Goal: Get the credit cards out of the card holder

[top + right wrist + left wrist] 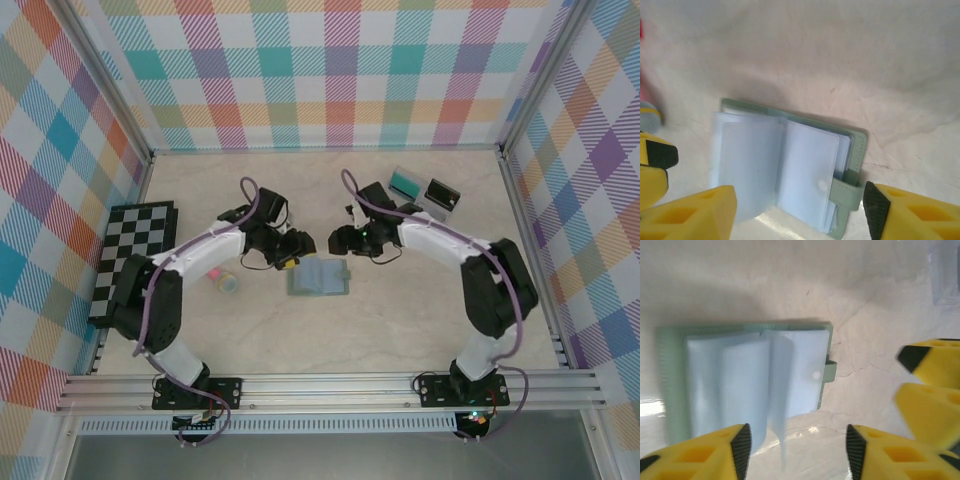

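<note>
The card holder (318,277) lies open on the table, grey-teal with pale translucent sleeves (755,165) and a tab strap (847,192) on its right edge. One sleeve stands up from the fold (780,390). My left gripper (799,447) hovers open over the holder's back edge, with nothing between its fingers. My right gripper (800,210) is open too, straddling the holder's strap side without touching it. In the top view both grippers (290,250) (340,243) meet just behind the holder. A small pink and yellow object lies left of it.
A chequered board (135,255) lies at the far left. A clear tray (425,192) holding a teal item and a dark item stands at the back right. Plaid walls close in the table on three sides.
</note>
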Robot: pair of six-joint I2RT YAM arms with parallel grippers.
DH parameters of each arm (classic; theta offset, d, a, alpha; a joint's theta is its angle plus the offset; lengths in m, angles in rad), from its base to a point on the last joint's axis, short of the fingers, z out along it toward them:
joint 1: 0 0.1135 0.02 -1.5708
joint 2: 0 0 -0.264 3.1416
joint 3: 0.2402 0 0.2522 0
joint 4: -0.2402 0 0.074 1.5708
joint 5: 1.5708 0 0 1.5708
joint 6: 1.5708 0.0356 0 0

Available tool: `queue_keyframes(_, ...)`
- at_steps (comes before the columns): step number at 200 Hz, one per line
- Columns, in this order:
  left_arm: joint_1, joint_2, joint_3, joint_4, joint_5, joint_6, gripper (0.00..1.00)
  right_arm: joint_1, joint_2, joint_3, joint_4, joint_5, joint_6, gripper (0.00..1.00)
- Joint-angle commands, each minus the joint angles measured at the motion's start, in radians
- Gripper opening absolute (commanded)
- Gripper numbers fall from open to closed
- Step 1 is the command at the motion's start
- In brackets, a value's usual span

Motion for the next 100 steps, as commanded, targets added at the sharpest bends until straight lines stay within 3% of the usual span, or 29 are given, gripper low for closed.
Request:
queue_keyframes(1,0.004,-0.091,0.062,-0.202,-0.199,0.065,0.64,0.004,-0.113,0.016,-0.054,0.166,-0.006,0.77)
queue_keyframes(48,0.030,-0.290,0.059,-0.273,-0.501,0.114,0.92,-0.043,-0.349,-0.016,-0.062,0.478,-0.072,1.00)
queue_keyframes(63,0.044,-0.364,0.016,-0.249,-0.599,0.140,0.99,-0.070,-0.414,-0.040,-0.045,0.569,-0.105,1.00)
queue_keyframes(82,0.054,-0.460,-0.073,-0.175,-0.702,0.206,1.00,-0.103,-0.482,-0.092,-0.009,0.687,-0.137,1.00)
queue_keyframes(100,0.054,-0.551,-0.192,-0.065,-0.796,0.279,1.00,-0.151,-0.524,-0.156,0.043,0.721,-0.160,1.00)
